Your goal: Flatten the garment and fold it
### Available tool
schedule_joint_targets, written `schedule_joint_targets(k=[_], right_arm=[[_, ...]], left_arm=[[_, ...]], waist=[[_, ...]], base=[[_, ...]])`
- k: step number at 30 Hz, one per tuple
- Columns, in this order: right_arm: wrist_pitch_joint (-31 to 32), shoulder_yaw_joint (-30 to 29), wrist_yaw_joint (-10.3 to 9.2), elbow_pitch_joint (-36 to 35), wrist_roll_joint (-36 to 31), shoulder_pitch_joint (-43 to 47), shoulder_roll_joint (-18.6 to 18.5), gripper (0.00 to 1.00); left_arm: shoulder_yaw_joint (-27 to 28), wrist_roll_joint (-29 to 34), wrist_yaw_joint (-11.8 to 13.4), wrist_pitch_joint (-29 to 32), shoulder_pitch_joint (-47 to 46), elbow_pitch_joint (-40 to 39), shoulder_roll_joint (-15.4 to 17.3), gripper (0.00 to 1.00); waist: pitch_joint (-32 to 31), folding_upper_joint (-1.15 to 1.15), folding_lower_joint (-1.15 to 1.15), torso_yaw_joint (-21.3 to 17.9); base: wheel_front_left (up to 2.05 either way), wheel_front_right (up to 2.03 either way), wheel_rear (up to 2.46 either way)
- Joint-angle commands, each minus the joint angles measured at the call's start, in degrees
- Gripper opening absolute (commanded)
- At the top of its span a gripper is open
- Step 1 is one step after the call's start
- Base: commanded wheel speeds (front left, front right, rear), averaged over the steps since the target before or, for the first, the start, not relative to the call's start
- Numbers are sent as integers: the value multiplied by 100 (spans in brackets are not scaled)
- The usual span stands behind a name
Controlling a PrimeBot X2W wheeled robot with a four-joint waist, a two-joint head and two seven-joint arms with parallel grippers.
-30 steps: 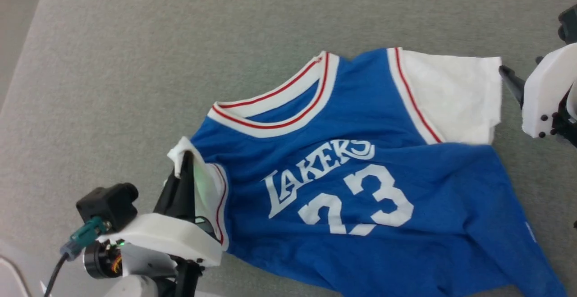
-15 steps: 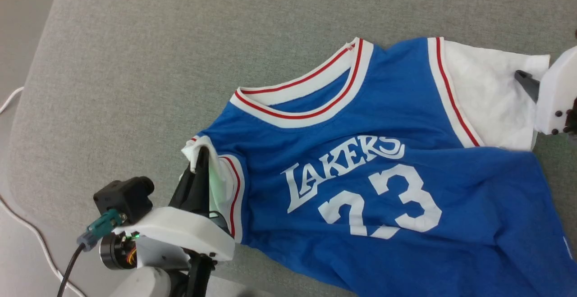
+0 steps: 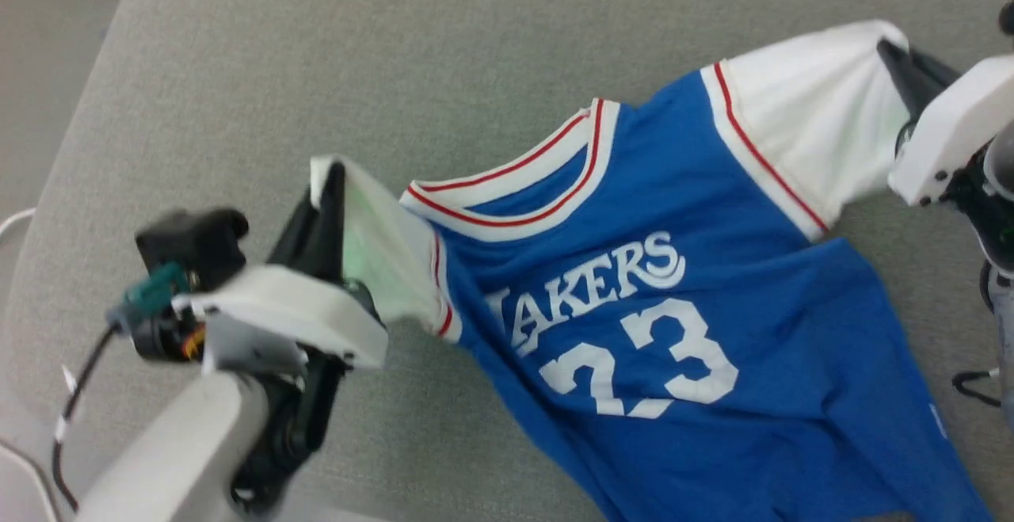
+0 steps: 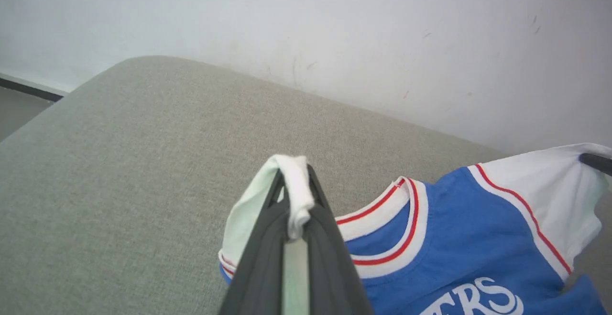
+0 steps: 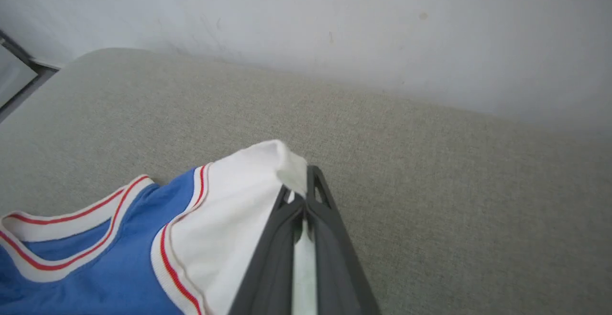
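1. The left claw (image 3: 329, 189) is clamped shut on the left-hand sleeve (image 3: 384, 257) of the garment (image 3: 634, 213). In the left wrist view, white cloth bunches over the tips of its dark fingers (image 4: 258, 267), and a pale strip is pinched between them.
2. The right claw (image 3: 899, 62) is also closed tight, gripping the right-hand sleeve (image 3: 808, 118). In the right wrist view, the sleeve's edge folds over the tips of the two fingers, which are pressed together.
3. The two claws are well apart, one at each side of the head view, with the top of the garment stretched between them.
4. Both sleeves are raised off the desk (image 3: 396, 47), and the left-hand one casts a shadow on the grey fabric surface below it.
5. Between the sleeves, the red-and-white striped collar (image 3: 515, 197) sags in a curve, and matching trim runs along each shoulder seam.
6. The royal-blue body slopes from the shoulders toward the robot and lies rumpled on the desk, printed side up. Its lower part runs out of the bottom of the head view.
7. The white lettering (image 3: 602, 284) sits slanted across the chest, with the first letter partly lost in a fold, and the number "23" (image 3: 642, 356) is just below it.
8. Behind the left claw, a black wrist camera (image 3: 190, 241) sits on the white housing, and a dark cable (image 3: 71, 403) hangs down from it.
9. The desk has a rounded corner, with floor (image 3: 47, 70) beyond its left edge and a pale wall (image 4: 334, 28) behind it
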Motion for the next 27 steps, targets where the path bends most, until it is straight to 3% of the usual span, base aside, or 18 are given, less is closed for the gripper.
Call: schedule_joint_targets(k=[1, 7, 12, 16, 20, 27], right_arm=[[-148, -51, -4, -54, 47, -154, 21, 0], [-760, -121, -4, -191, 37, -633, 162, 0], [-775, -37, -4, -224, 14, -1037, 185, 0], [-678, 69, -4, -189, -64, -1432, 211, 0], [-439, 166, -4, -46, -41, -1847, 390, 0], [-19, 390, -4, 381, -125, -2521, 795, 0]], left_arm=[[-2, 94, -43, 58, -208, 31, 76, 0], [-175, 615, -202, 751, -1299, 215, 648, 0], [-421, 875, -573, 1422, -2244, 454, 891, 0], [-417, 642, -877, 1775, -2926, 807, 659, 0], [-163, 13, -1012, 2058, -3393, 1315, 209, 0], [-63, -160, -1065, 2521, -4183, 2009, 106, 0]], waist=[[-387, 0, 0, -272], [-938, 0, 0, -698], [-1327, 0, 0, -1030], [-1581, 0, 0, -1282], [-1730, 0, 0, -1544], [-1775, 0, 0, -2082]], base=[[0, 0, 0], [0, 0, 0], [0, 0, 0], [0, 0, 0], [0, 0, 0], [0, 0, 0]])
